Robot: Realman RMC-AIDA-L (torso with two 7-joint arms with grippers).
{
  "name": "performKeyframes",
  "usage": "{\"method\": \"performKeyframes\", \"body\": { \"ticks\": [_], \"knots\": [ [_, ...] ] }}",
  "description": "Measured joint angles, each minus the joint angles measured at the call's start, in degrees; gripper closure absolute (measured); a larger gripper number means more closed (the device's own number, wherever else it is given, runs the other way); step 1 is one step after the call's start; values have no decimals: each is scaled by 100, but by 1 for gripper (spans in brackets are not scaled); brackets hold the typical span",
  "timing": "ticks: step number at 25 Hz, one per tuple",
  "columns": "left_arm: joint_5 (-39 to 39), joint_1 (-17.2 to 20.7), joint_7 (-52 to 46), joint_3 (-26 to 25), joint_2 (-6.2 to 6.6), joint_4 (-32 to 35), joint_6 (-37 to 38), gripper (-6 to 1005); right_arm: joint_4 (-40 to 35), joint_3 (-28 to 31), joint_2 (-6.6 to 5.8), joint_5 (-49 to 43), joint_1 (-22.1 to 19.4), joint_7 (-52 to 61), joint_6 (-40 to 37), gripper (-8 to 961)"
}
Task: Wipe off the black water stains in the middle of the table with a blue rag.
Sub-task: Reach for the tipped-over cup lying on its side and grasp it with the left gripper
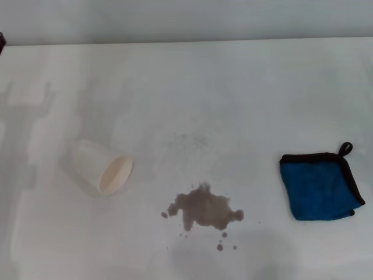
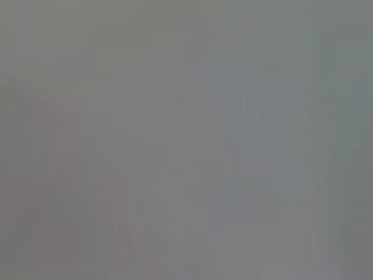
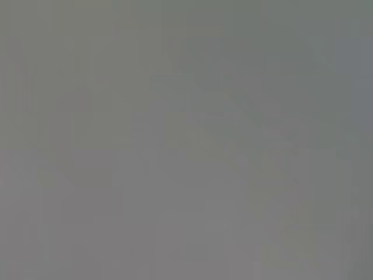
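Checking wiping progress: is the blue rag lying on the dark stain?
No, the fluffy blue rag lies apart from the grey-brown stain.

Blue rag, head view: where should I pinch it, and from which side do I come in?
Probably come straight down on the blue rag and pinch its fluffy middle; it lies flat on the table, so no edge stands up. The right arm suits best: the rag sits right of the black water stains. Neither gripper is in view.

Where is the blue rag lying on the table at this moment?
In the head view, the blue rag lies flat on the table at the robot's right, apart from the black water stains near the middle; the tipped white cup lies on the left.
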Motion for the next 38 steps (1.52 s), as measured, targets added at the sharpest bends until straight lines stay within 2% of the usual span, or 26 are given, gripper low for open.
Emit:
{"method": "performKeyframes", "body": {
  "ticks": [16,23,25,27,31,33,38],
  "knots": [
    [153,575,-226,54,-8,60,526,107,13,-169,9,-34,-42,126,244,84],
    [314,639,-243,28,1,97,771,106,-93,-250,9,-34,-24,-25,98,85],
    [301,639,-366,18,12,171,788,106,-129,-250,9,-34,-30,-14,97,86],
    [324,623,-887,23,60,187,789,106,-179,-248,9,-32,-39,26,114,86],
    [722,538,-2580,69,155,-512,754,106,-96,-208,9,12,-18,36,172,87],
    [1227,451,-3514,74,136,-1228,750,107,34,-201,15,17,9,40,174,87],
    [2085,228,-4703,75,97,-2477,844,107,131,-198,17,21,17,38,161,88]
  ]
}}
